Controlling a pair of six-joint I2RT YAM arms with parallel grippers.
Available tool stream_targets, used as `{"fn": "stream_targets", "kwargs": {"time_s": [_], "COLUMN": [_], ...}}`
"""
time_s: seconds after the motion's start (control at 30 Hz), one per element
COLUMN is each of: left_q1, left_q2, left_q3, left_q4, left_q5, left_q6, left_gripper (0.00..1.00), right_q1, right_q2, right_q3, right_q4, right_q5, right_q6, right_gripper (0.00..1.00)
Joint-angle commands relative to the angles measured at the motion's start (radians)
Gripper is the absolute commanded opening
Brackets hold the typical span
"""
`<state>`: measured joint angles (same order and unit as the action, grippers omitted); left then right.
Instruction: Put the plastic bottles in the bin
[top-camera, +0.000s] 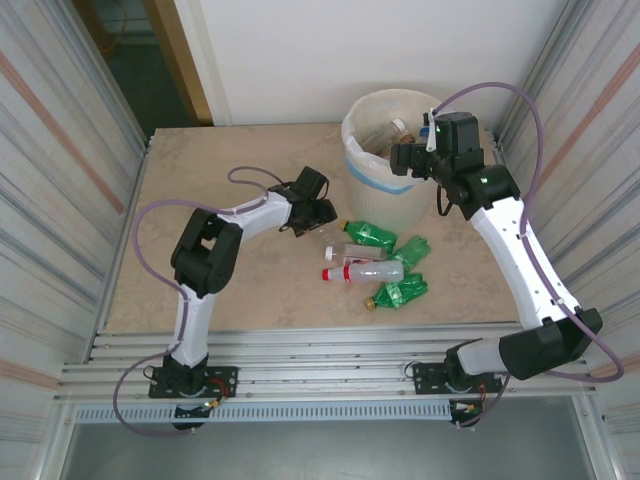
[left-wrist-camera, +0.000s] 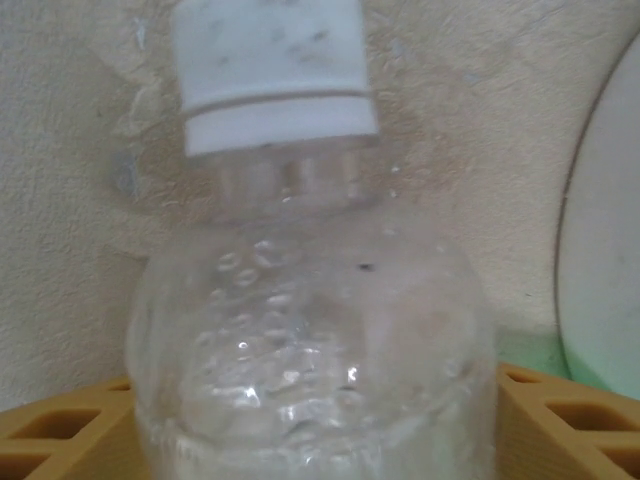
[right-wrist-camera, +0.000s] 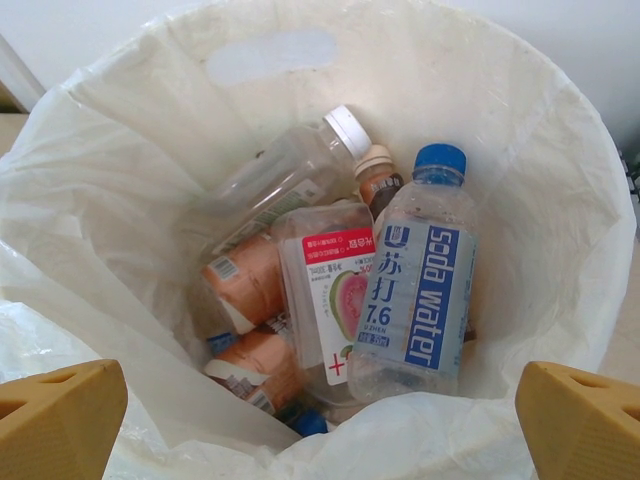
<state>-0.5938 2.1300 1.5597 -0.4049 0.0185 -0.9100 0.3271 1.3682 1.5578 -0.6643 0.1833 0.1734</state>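
Bottle, clear and white-capped, sits between the left gripper's fingers; whether they pinch it I cannot tell. Its slick round body could squirt out. Right gripper hangs wide open over the bin.

The bin is set at the worktop's far right; loose bottles are laid before it, other bottles inside.

A clear plastic bottle with a white cap lies on the mottled beige desk, its body framed between two tan fingers.
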Motion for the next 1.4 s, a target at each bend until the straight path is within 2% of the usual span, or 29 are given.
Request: {"fn": "stream_targets", "kwargs": {"time_s": [0.0, 0.37, 0.73, 1.37], "left_q1": [0.005, 0.005, 0.005, 0.008], "left_q2": [0.003, -0.008, -0.028, -0.085], "left_q3": [0.022, 0.013, 0.007, -0.004], "left_q4": [-0.032, -0.066, -0.077, -0.074], "left_q5": [-0.003, -0.035, -0.06, -0.09], "left_q6": [-0.013, -0.015, -0.008, 0.003], "left_gripper": [0.73, 0.67, 0.51, 0.45], "right_q1": [0.005, 0.006, 0.006, 0.002], "right_q2": [-0.009, -0.009, -0.015, -0.006], "right_q3": [0.023, 0.019, 0.005, -0.003], "right_q4": [0.017, 0.017, 0.022, 0.026], "right_q5": [0.01, 0.022, 0.039, 0.041], "right_q6": [-0.02, -0.029, -0.038, -0.04], "right_gripper": [0.98, 0.98, 0.98, 0.98]}}
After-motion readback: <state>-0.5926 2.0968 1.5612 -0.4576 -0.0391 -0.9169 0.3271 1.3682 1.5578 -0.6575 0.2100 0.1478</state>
